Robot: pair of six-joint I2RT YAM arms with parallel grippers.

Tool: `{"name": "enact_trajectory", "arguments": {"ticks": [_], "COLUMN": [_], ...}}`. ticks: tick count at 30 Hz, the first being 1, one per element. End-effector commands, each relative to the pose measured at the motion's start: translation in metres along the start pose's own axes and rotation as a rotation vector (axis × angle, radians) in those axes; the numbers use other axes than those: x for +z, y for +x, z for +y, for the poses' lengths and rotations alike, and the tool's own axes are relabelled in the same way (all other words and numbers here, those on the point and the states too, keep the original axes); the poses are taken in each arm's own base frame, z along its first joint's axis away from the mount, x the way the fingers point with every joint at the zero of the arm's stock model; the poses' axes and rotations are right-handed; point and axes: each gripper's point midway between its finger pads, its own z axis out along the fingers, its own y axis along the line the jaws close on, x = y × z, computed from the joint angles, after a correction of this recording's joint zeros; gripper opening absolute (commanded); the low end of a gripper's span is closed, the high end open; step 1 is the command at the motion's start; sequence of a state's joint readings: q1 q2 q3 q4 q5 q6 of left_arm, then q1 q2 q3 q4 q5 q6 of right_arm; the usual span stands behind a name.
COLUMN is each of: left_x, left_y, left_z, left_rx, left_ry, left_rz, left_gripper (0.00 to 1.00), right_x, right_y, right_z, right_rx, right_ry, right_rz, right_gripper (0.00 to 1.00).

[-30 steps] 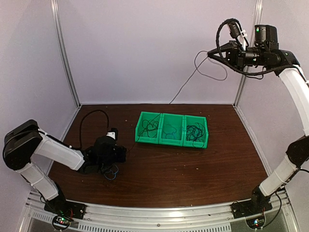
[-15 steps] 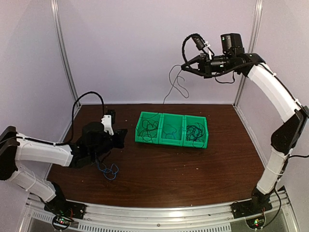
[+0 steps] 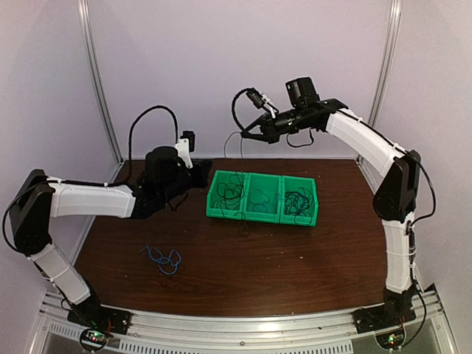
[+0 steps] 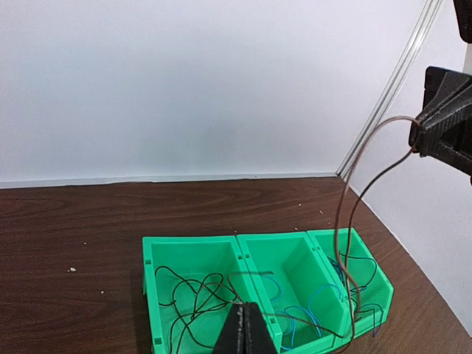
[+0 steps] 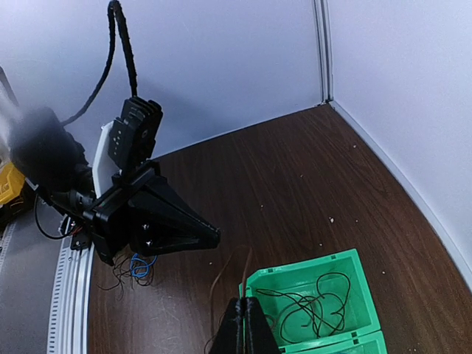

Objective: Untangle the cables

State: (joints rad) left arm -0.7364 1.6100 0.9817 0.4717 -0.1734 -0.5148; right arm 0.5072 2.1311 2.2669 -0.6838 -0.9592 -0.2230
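Note:
A loose bunch of blue and black cables (image 3: 162, 258) lies on the table, seen too under the left arm in the right wrist view as a blue and black bunch (image 5: 136, 267). One thin brown cable (image 4: 343, 236) hangs from my right gripper (image 3: 242, 136), loops over the green bin (image 3: 258, 216) and runs down to it. The left gripper (image 3: 207, 165) hovers at the bin's left end, shut and empty. My right gripper (image 5: 243, 300) is shut on the brown cable, above the bin's left compartment.
The green bin (image 4: 147, 295) has three compartments. Black cables (image 3: 230, 193) lie in the left one, blue cables (image 3: 259, 200) in the middle one, and a mixed black and blue heap (image 3: 299, 200) in the right one. Walls and a corner post (image 3: 372, 125) close the back and sides.
My left gripper shut, rose from the bunch and moved back-right to the bin, leaving the bunch on the table. The right arm swung down and left from high at the right.

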Motion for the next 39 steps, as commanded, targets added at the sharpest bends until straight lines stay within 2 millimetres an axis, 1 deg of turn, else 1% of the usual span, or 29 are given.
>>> {"name": "enact_trajectory", "arguments": {"ticks": [1,3,5,7,9,10,12,13,14,16,18,20,22,24,26,31,34,37,39], "left_x": [-0.008,-0.019,-0.03,-0.042,-0.054,-0.062,-0.073,-0.078,-0.082,-0.091,-0.098,-0.103,-0.105,-0.106,-0.106,-0.109,-0.112,-0.116,-0.118], "left_y": [0.0,0.006,0.013,0.022,0.031,0.038,0.048,0.053,0.058,0.066,0.071,0.074,0.075,0.077,0.078,0.077,0.078,0.078,0.078], "left_z": [0.002,0.006,0.012,0.02,0.029,0.035,0.043,0.047,0.051,0.057,0.063,0.066,0.067,0.067,0.066,0.066,0.068,0.07,0.072], "left_rx": [-0.04,-0.055,-0.073,-0.087,-0.101,-0.107,-0.121,-0.128,-0.136,-0.154,-0.165,-0.167,-0.164,-0.16,-0.16,-0.17,-0.176,-0.174,-0.169], "left_ry": [0.008,0.004,-0.01,-0.032,-0.06,-0.075,-0.096,-0.108,-0.117,-0.134,-0.15,-0.159,-0.166,-0.166,-0.163,-0.161,-0.162,-0.17,-0.179], "left_rz": [0.0,0.013,0.029,0.048,0.061,0.072,0.088,0.096,0.102,0.112,0.114,0.12,0.126,0.139,0.146,0.143,0.137,0.135,0.132], "left_gripper": [0.0,0.01,0.06,0.09,0.1,0.11,0.11,0.11,0.11,0.11,0.12,0.12,0.12,0.12,0.12,0.12,0.12,0.12,0.13], "right_x": [-0.013,-0.02,-0.03,-0.04,-0.055,-0.065,-0.076,-0.078,-0.079,-0.078,-0.075,-0.077,-0.079,-0.077,-0.069,-0.042,-0.024,-0.004,0.008], "right_y": [-0.058,-0.071,-0.085,-0.101,-0.124,-0.139,-0.16,-0.166,-0.17,-0.171,-0.169,-0.172,-0.174,-0.173,-0.165,-0.136,-0.112,-0.08,-0.054], "right_z": [0.031,0.034,0.039,0.044,0.052,0.056,0.06,0.061,0.061,0.062,0.063,0.065,0.062,0.053,0.04,0.004,-0.013,-0.023,-0.028], "right_rx": [-0.13,-0.174,-0.22,-0.273,-0.33,-0.363,-0.396,-0.406,-0.411,-0.408,-0.402,-0.407,-0.413,-0.418,-0.415,-0.39,-0.361,-0.305,-0.258], "right_ry": [0.025,0.06,0.085,0.111,0.15,0.169,0.193,0.199,0.199,0.186,0.164,0.161,0.184,0.222,0.255,0.309,0.312,0.277,0.249], "right_rz": [-0.105,-0.127,-0.156,-0.204,-0.281,-0.324,-0.373,-0.391,-0.404,-0.41,-0.408,-0.417,-0.423,-0.416,-0.395,-0.329,-0.278,-0.216,-0.176], "right_gripper": [0.0,0.0,0.0,0.0,0.0,0.0,0.0,0.0,0.0,0.0,0.0,0.0,0.0,0.0,0.0,0.0,0.0,0.0,0.0]}}
